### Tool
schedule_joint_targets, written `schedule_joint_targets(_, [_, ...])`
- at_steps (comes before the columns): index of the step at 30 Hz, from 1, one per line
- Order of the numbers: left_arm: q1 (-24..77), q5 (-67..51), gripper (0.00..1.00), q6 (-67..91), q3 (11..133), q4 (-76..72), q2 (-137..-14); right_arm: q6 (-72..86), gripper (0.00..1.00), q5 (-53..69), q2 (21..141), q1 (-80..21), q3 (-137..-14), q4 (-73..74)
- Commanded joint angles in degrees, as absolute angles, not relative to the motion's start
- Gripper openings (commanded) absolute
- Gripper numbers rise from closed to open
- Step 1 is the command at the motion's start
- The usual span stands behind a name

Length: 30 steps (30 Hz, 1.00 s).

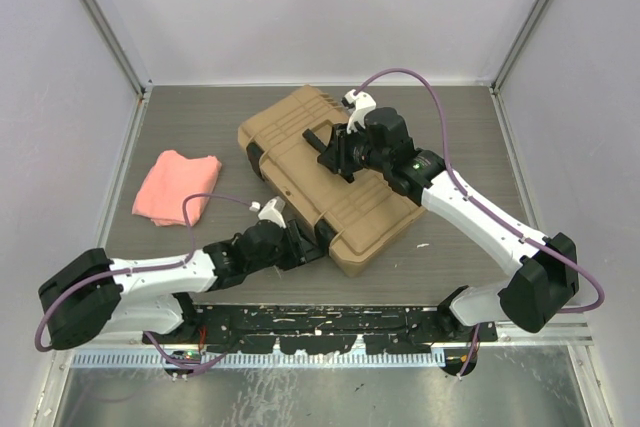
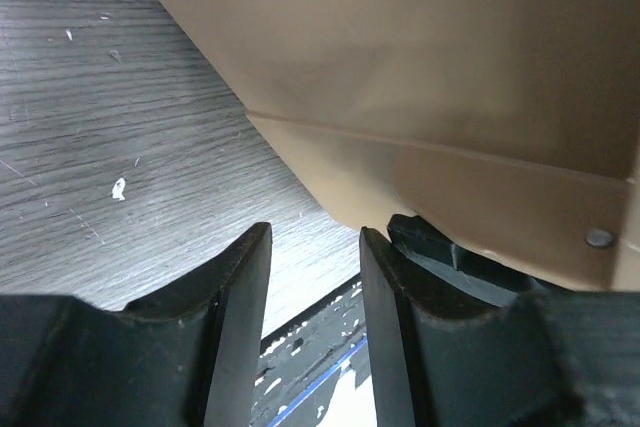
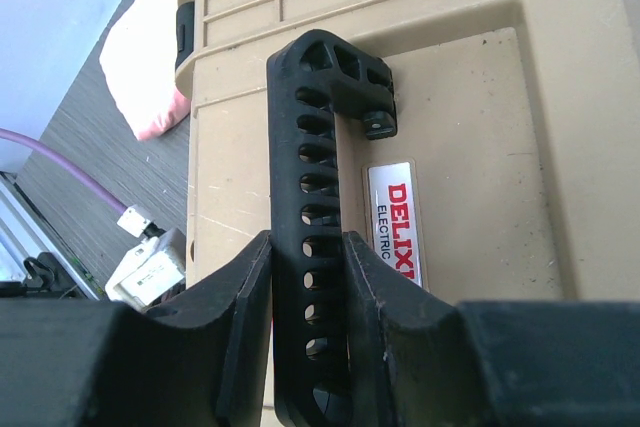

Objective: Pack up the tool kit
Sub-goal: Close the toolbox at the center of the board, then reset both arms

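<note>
The case (image 1: 365, 209) lies closed beneath the right gripper (image 3: 307, 247), long axis slanting from far left to near right. Its handle (image 3: 305, 177) runs straight ahead of that gripper, whose jaws clamp it. The left gripper (image 2: 313, 247), slightly parted and empty, faces the case's near long side. A latch (image 2: 430, 242) sits just to its right, so the left arm looks better placed for it.

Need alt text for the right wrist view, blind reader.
The right gripper is shut on the black perforated plastic carry handle of the tan ribbed hard-plastic case, beside its white label with red lettering. A pink folded cloth lies on the grey wood-grain table beyond the case.
</note>
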<state>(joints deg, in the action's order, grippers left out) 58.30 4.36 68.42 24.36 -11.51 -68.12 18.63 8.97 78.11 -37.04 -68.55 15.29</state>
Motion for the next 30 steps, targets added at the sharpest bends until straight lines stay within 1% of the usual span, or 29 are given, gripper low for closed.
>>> schedule_joint_targets(1, [58.1, 5.31, 0.43, 67.77, 27.07, -17.7, -69.16, 23.59, 0.13, 11.08, 77.85, -38.7, -67.18, 19.63])
schedule_joint_targets(4, [58.1, 5.49, 0.45, 68.48, 25.37, -17.55, -67.98, 22.97, 0.14, 10.05, 77.16, -38.71, -66.81, 19.77])
schedule_joint_targets(6, [58.1, 6.09, 0.48, 68.51, 24.4, -16.08, -66.11, 22.58, 0.18, 9.12, 76.92, -38.69, -66.63, 19.82])
schedule_joint_targets(8, [58.1, 7.11, 0.53, 68.07, 24.14, -12.44, -63.62, 22.15, 0.23, 8.14, 76.91, -38.68, -66.93, 20.19])
schedule_joint_targets(11, [58.1, 9.75, 0.6, 67.02, 24.1, -5.74, -59.19, 20.98, 0.35, 7.11, 76.78, -38.67, -68.07, 21.41])
schedule_joint_targets(17, [58.01, 16.23, 0.76, 63.59, 25.55, 9.55, -47.46, 16.69, 0.49, 3.59, 74.59, -38.61, -70.85, 22.06])
schedule_joint_targets(22, [57.97, 21.71, 0.86, 61.5, 27.6, 21.69, -37.91, 13.49, 0.55, 6.17, 71.38, -38.66, -71.44, 19.97])
schedule_joint_targets(23, [57.93, 22.65, 0.87, 61.0, 28.19, 23.7, -36.47, 13.15, 0.57, 6.87, 70.59, -38.67, -71.35, 19.57])
schedule_joint_targets(26, [57.82, 26.46, 0.99, 58.24, 30.9, 29.77, -33.35, 12.66, 0.58, 6.4, 67.82, -38.62, -70.87, 18.32])
schedule_joint_targets(30, [56.35, 32.61, 0.98, 50.44, 36.93, 37.1, -32.95, 11.28, 0.6, 4.13, 62.7, -38.63, -68.21, 15.2])
